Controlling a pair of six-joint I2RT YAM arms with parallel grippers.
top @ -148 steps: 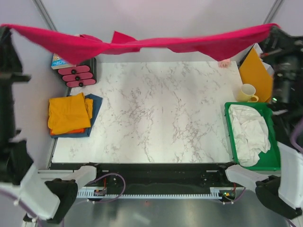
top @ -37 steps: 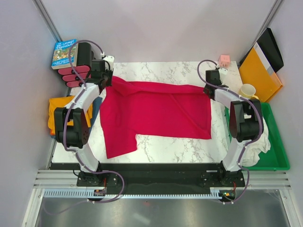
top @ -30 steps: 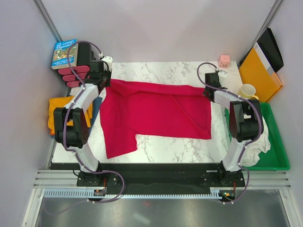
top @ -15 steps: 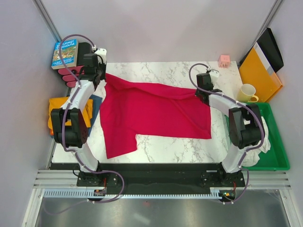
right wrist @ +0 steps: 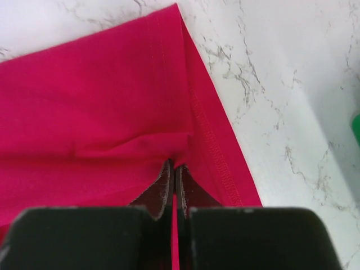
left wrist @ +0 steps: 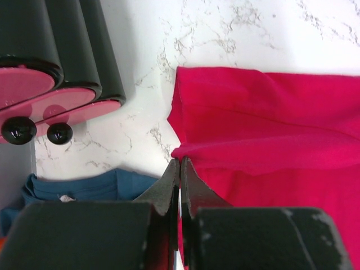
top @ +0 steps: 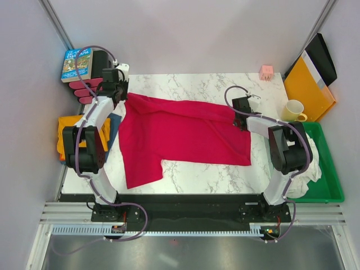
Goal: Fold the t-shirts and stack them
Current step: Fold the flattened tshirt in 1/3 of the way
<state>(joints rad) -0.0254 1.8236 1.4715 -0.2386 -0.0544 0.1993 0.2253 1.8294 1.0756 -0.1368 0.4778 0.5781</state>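
The crimson red t-shirt [top: 180, 132] lies spread across the marble table [top: 191, 84], one sleeve [top: 140, 166] pointing toward the near edge. My left gripper [top: 124, 97] is shut on the shirt's far-left corner [left wrist: 225, 140], its fingertips [left wrist: 180, 164] pinching the fabric beside the table's left side. My right gripper [top: 235, 116] is shut on a raised fold near the shirt's far-right hem [right wrist: 214, 140], its fingertips [right wrist: 172, 167] closed on red cloth. An orange t-shirt [top: 67, 126] lies folded on a dark blue t-shirt [top: 115, 121] at the left edge, partly hidden by my left arm.
A book [top: 76, 62] and a black-and-pink object [top: 84, 90] sit at the far left corner. A pink cube [top: 266, 71], an orange-yellow folder [top: 306, 84] and a yellow mug [top: 293, 109] stand at the far right. A green bin [top: 333, 174] holds white cloth [top: 312, 163].
The shirt, stretched in the air earlier, now lies on the table. Over the last second the right gripper drew its far edge leftward and nearer, and the left gripper shifted slightly left.
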